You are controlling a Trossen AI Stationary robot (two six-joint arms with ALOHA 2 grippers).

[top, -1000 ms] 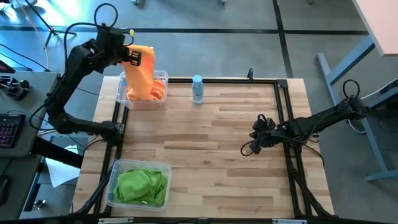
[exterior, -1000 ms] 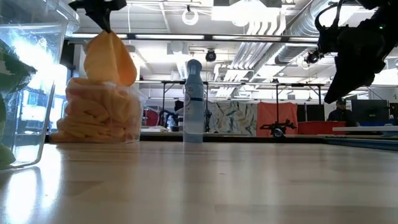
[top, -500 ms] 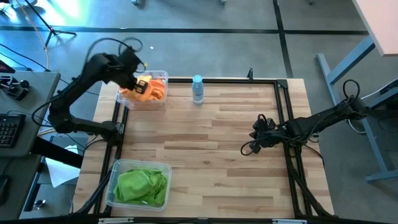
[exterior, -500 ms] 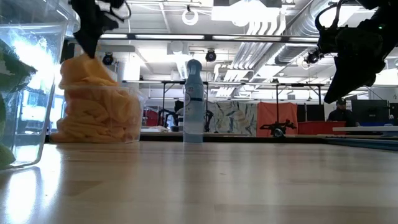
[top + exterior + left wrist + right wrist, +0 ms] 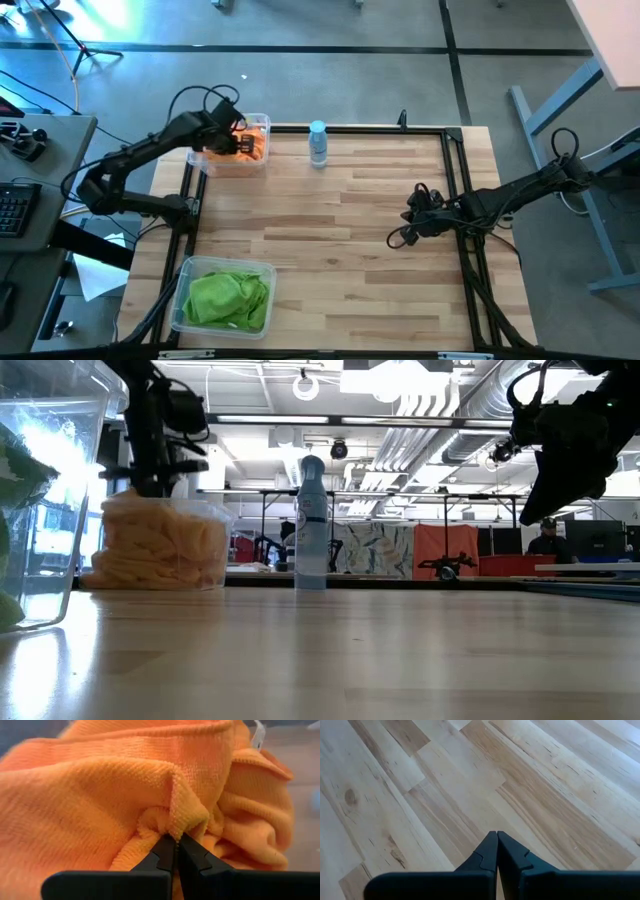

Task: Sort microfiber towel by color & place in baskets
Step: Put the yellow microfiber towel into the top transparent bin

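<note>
Orange microfiber towels (image 5: 254, 148) (image 5: 160, 545) fill the clear basket (image 5: 264, 123) at the table's far left corner. My left gripper (image 5: 238, 143) (image 5: 150, 488) reaches down into that basket, shut on the top orange towel (image 5: 100, 800). Green towels (image 5: 228, 297) lie in the second clear basket (image 5: 184, 272) at the near left corner. My right gripper (image 5: 396, 240) (image 5: 496, 836) hangs shut above bare wood at the table's right, touching nothing. My left gripper pinches a small bunched fold of the top orange towel (image 5: 176, 824) between its two fingertips. The fingers come from above, slanting down into the basket. The towel lies crumpled and slack on the orange pile inside the basket.
A small clear water bottle with a blue cap (image 5: 318, 142) (image 5: 311, 520) stands upright at the far edge, right of the orange basket. A black metal frame (image 5: 455, 160) runs along the table's edges. Bare wood (image 5: 330, 240) stretches between the baskets and my right arm.
My left gripper has sunk from high above the far-left basket down into it, tipping and rolling, still shut on the orange towel. The towel, which hung long below the gripper, has been lowered and now lies bunched on the orange pile.
</note>
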